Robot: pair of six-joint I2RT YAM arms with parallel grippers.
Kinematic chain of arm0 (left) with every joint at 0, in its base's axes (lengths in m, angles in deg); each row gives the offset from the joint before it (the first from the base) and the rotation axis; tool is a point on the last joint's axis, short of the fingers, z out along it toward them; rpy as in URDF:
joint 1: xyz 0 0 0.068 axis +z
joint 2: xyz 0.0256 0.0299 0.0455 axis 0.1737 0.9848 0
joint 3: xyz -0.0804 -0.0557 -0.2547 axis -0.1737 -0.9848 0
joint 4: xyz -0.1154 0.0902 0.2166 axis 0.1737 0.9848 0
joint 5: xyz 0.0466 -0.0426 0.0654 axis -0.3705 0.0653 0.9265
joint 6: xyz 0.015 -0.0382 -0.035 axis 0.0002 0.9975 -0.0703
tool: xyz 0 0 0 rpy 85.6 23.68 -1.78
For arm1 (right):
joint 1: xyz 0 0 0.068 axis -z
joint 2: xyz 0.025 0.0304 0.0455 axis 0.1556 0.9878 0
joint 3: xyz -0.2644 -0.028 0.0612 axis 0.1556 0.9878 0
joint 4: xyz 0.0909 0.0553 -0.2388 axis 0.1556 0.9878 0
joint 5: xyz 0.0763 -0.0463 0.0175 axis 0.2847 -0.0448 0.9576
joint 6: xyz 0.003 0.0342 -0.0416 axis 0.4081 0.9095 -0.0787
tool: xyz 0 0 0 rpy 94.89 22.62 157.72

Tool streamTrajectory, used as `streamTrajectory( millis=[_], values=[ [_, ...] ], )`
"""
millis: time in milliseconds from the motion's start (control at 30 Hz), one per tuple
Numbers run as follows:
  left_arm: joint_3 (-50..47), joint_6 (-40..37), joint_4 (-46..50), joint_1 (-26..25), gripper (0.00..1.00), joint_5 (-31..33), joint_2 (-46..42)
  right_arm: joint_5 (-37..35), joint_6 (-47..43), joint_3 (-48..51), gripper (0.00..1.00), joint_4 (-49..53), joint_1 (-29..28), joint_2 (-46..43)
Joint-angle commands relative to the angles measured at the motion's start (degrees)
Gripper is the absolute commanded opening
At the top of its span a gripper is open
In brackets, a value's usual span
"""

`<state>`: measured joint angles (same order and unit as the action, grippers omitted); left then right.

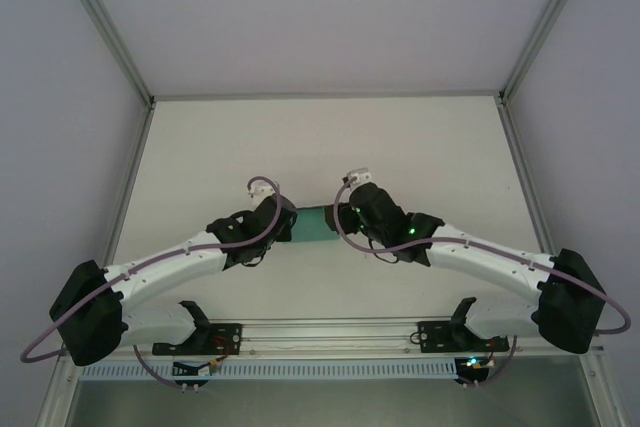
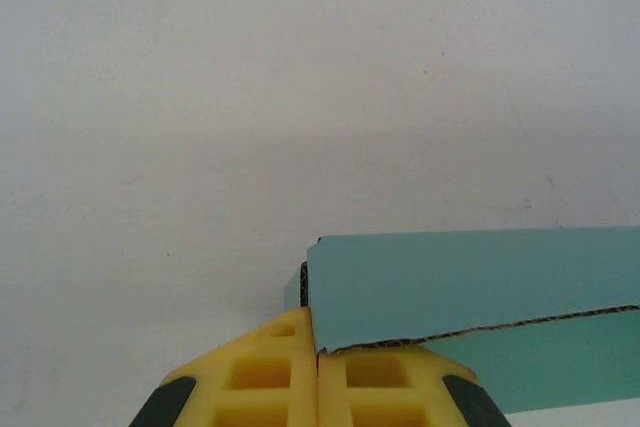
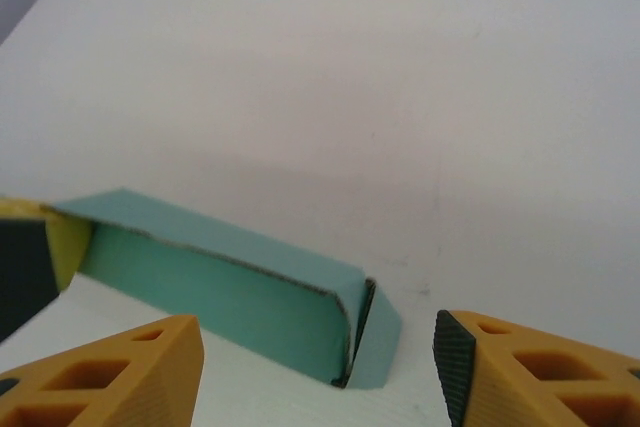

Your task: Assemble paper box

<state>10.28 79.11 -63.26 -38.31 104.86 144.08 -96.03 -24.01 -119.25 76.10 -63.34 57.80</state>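
Observation:
The paper box (image 1: 318,224) is a teal-green folded card, long and narrow, held up by my left gripper above the white table between the two arms. My left gripper (image 2: 317,335) is shut, its yellow fingers pinching the box's near corner edge; the teal card (image 2: 470,287) runs off to the right. My right gripper (image 3: 320,362) is open, its fingers (image 3: 110,372) standing apart on either side of the box's free end (image 3: 352,332), not touching it. At that end a side flap stands folded inward. In the top view my left gripper (image 1: 290,222) and right gripper (image 1: 346,215) meet at the box's two ends.
The white table (image 1: 420,147) stretches behind and to both sides of the box. Metal frame posts (image 1: 135,97) rise at the back corners. The left gripper's yellow and black finger (image 3: 30,257) shows at the right wrist view's left edge.

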Motion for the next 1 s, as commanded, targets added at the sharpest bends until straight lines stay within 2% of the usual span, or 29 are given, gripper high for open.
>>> streamTrajectory(
  millis=[0, 167, 367, 467, 633, 767, 833, 967],
  values=[
    [-1.91, -1.70, 11.49, -1.13, 0.00, -5.76, 2.60, -7.73, 0.17, -2.35, 0.63, 1.87, 0.96, 0.49],
    [-1.09, -2.89, 10.63, -1.08, 0.03, -7.06, 2.58, -2.14, 1.95, -5.18, 0.61, 3.97, 3.49, 4.32],
    [0.11, -3.99, 10.47, -1.08, 0.04, -7.13, 3.26, -1.96, 3.79, -9.20, 0.54, 11.26, 3.70, 10.06],
    [0.37, -4.27, 10.51, -1.30, 0.05, -7.19, 3.57, -1.08, 5.90, -8.90, 0.44, 13.12, 3.68, 11.28],
    [1.02, -4.25, 10.62, -1.08, 0.07, -6.91, 3.21, 2.76, 8.41, -7.45, 0.44, 13.37, 3.63, 11.84],
    [2.24, -4.87, 10.58, -1.08, 0.16, -8.73, 2.61, 4.63, 9.65, -6.23, 0.44, 12.63, 3.69, 11.51],
    [3.10, -5.33, 10.75, -1.07, 0.24, -9.19, 2.04, 4.54, 10.04, -5.95, 0.45, 12.98, 3.68, 11.39],
    [4.87, -6.56, 11.09, -1.08, 0.27, -9.76, 0.85, 5.14, 10.62, -5.45, 0.45, 13.26, 3.69, 11.33]
  ],
)
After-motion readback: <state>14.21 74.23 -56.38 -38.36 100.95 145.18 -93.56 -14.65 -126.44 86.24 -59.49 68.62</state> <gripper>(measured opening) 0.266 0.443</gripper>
